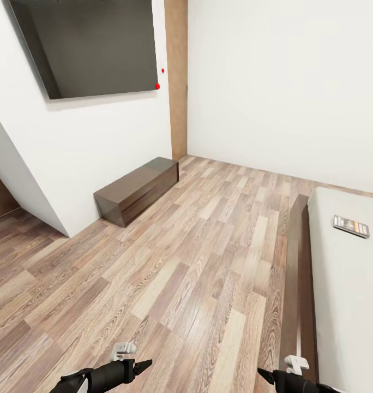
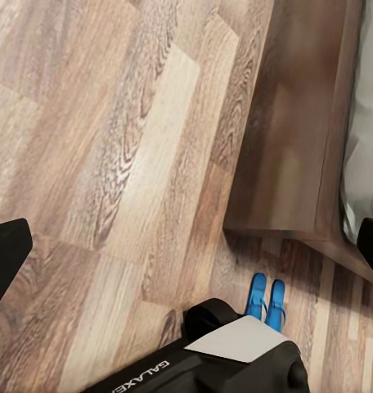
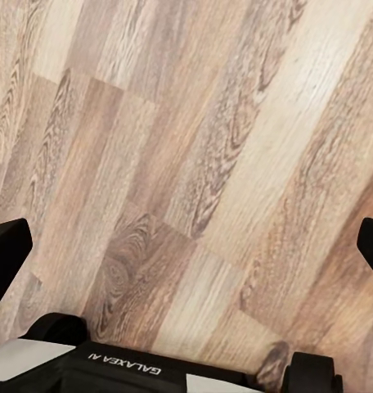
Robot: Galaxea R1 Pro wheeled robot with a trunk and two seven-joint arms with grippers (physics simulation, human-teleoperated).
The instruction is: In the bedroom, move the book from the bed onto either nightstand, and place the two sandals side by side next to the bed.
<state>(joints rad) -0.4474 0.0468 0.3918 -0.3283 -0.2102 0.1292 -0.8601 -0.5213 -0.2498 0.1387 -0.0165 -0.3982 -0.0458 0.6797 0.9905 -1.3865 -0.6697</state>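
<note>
**Both hands low over the plank floor, book on the bed ahead**

Nearest the head camera, the left hand [image 1: 133,364] and the right hand [image 1: 274,375] sit at the lower edge of the picture, each a black sleeve with a pale grey fitting on top and a dark tapered tip. In each wrist view the two black fingers [image 2: 5,254] [image 3: 6,252] stand far apart at opposite edges of the picture, so both hands are spread wide and hold nothing.

The floor [image 1: 170,284] is wood plank in mixed tan, grey-brown and pale strips with strong swirling grain. In the left wrist view the two sandals [image 2: 266,299], bright blue and flat, lie side by side with a narrow gap between them on the planks just beside the corner of the bed's dark brown frame.

To the right in the head view runs the bed [image 1: 350,295]: a smooth pale grey-white mattress edged by a long dark wooden rail. The book [image 1: 351,226], thin and rectangular with a dark cover and an orange strip, lies flat on the mattress near its far end.

Farther off on the left, a low, boxy dark-brown bench [image 1: 137,190] stands against the white wall [image 1: 284,82]. Above it hangs a flat dark screen [image 1: 91,46] with two small red dots by its lower corner.
</note>
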